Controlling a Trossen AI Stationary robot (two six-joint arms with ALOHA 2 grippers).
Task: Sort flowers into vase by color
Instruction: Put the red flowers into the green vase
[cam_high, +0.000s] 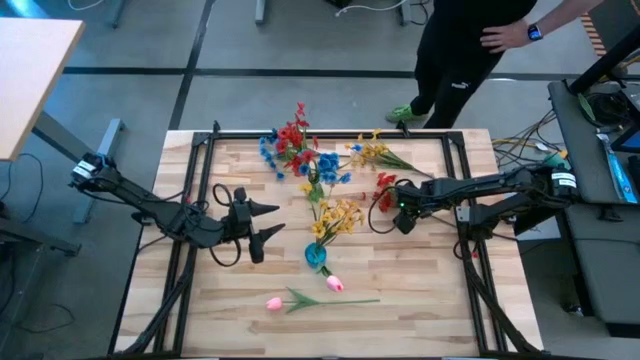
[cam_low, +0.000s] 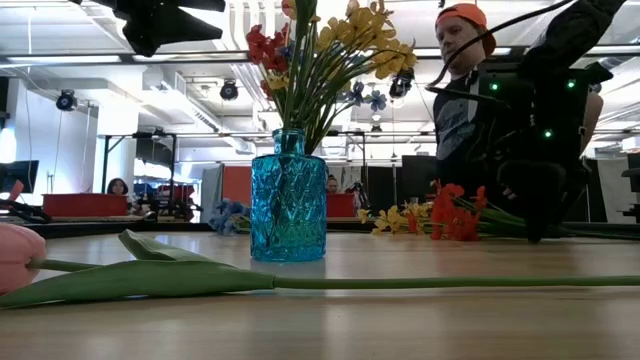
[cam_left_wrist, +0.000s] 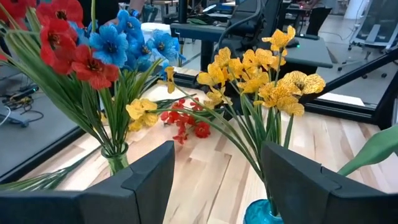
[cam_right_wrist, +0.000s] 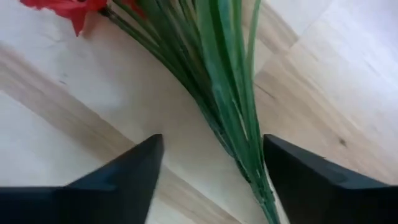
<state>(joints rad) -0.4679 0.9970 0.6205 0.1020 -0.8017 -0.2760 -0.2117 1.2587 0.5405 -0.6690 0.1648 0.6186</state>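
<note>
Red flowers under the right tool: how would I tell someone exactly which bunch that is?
Start at the blue vase mid-table and look toward the right arm. The red flowers lie flat on the wood just ahead of the open right tool, the only red bunch not standing upright.

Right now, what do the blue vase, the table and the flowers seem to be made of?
Blue vase: likely glass, translucent and glossy, with a pressed diamond pattern that light passes through.
Table: wood, pale joined strips with visible grain and a smooth matte finish.
Flowers: probably fabric petals on plastic stems; the colours are flat and uniform, the leaves stiff and slightly shiny. I can't be sure from looks alone.
</note>
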